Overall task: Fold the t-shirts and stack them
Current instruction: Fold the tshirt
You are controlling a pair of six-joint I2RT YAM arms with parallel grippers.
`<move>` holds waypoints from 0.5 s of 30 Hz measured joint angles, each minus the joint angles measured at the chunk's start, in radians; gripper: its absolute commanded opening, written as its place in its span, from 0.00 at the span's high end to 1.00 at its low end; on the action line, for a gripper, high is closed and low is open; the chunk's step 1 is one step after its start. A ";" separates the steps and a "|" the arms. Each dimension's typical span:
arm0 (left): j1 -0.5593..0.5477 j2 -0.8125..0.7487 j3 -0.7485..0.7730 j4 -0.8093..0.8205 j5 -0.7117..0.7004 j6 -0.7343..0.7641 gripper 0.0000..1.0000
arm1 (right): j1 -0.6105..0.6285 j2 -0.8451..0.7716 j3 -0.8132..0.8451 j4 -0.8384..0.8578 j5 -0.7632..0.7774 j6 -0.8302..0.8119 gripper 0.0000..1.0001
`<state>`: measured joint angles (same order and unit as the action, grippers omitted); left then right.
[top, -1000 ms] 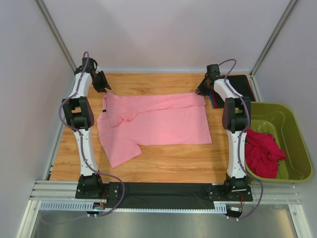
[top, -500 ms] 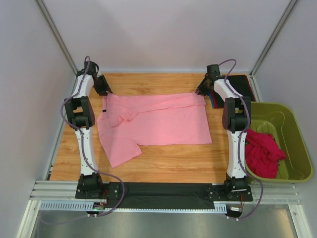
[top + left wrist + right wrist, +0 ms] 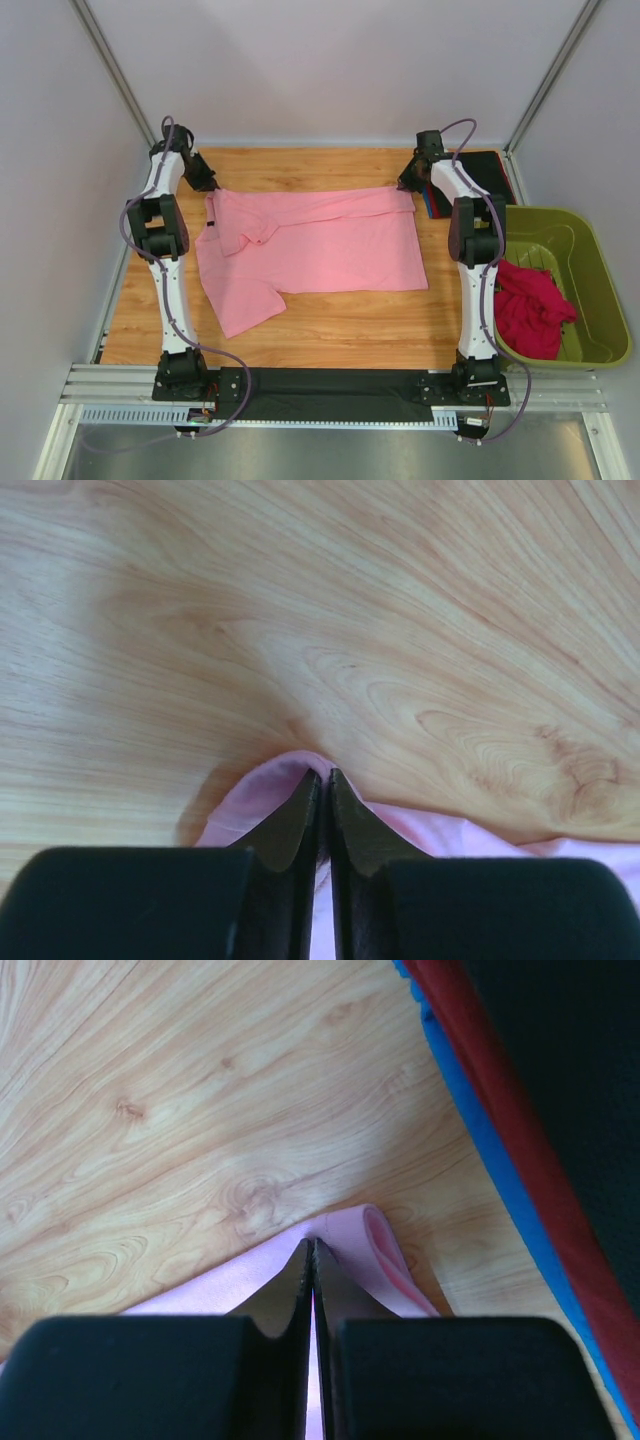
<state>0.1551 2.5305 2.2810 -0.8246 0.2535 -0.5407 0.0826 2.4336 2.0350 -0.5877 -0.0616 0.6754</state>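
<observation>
Left pincer point(image 3: 321, 777) is pinching the pink shirt point(image 3: 320, 245) at one far corner; right pincer point(image 3: 310, 1250) is pinching the other (beside the folded stack point(image 3: 495, 170)).

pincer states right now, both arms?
Left pincer: shut, pinching the pink t-shirt at its far edge.
Right pincer: shut, pinching the same shirt's far corner.

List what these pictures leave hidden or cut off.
- Top view: the right arm covers part of the folded stack. The right wrist view's edge cuts it off, so the shirt count is unclear.
- Top view: the magenta-red shirt lies crumpled in the tub, its left edge behind that arm.
- Wrist views: the left gripper and right gripper are shut on the light pink shirt; their fingers hide how much cloth is pinched.
</observation>
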 measured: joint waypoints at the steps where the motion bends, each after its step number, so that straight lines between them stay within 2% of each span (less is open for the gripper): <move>1: 0.003 0.000 0.000 0.000 0.002 -0.006 0.87 | 0.000 0.000 0.000 0.000 0.002 0.000 1.00; 4: 0.011 0.000 0.000 0.003 0.005 -0.023 0.86 | 0.001 0.000 0.000 0.001 0.010 0.000 1.00; 5: 0.014 0.000 0.000 0.006 0.006 -0.026 1.00 | 0.001 0.000 0.000 0.001 0.011 0.000 1.00; 15: 0.019 0.000 0.000 0.008 0.006 -0.047 1.00 | 0.001 0.000 0.003 0.001 0.051 0.001 1.00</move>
<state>0.1741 2.5309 2.2810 -0.8165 0.2600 -0.5877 0.0834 2.4340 2.0377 -0.5869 -0.0105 0.6765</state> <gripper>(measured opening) 0.009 0.005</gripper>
